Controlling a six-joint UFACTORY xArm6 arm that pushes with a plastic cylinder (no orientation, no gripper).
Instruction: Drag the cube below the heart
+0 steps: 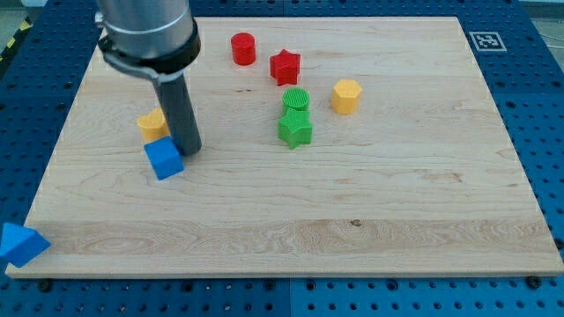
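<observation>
The blue cube (164,159) lies on the wooden board (352,211) at the view's left, turned at an angle. The yellow heart (153,123) sits just above it and slightly to the left, partly hidden by the rod. My tip (189,151) rests on the board against the cube's upper right corner, just right of the heart. The cube and the heart touch.
A red cylinder (243,48) and a red star (285,67) lie near the view's top. A green cylinder (296,99) touches a green star (295,130) mid-board. A yellow hexagon (346,96) lies to their right. A blue triangle (19,244) lies across the board's edge at bottom left.
</observation>
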